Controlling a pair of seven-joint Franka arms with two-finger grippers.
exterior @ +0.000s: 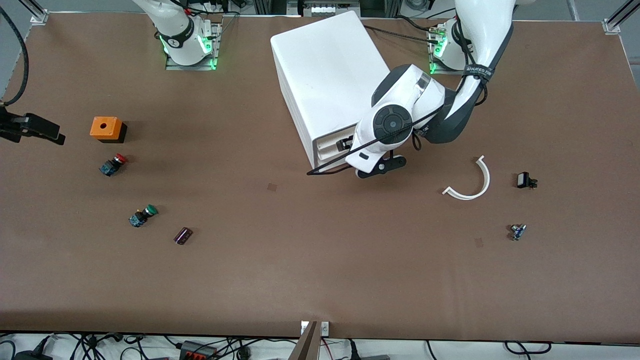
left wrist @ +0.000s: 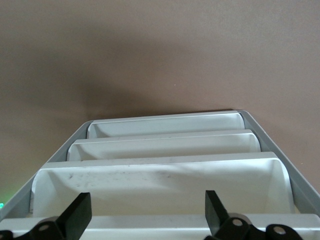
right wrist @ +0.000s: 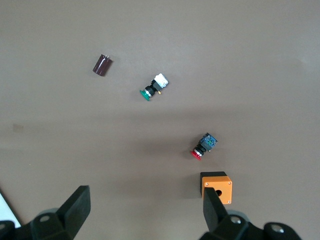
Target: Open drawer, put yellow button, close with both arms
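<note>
front: high, faces robots | left wrist: close over cabinet (left wrist: pixel 165 145) | right wrist: above table (right wrist: pixel 240 60)

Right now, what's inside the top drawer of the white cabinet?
The top drawer is still shut, with the open left gripper at its front. The front in view is bare white plastic, no button. Its inside is covered, so I can't tell there.

Open left claw (left wrist: pixel 145 215) at drawer (left wrist: pixel 160 180)

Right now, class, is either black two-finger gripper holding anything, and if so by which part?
Nothing is held. The left gripper stands open at the white cabinet's top drawer; the right gripper hangs open above the brown table.
</note>
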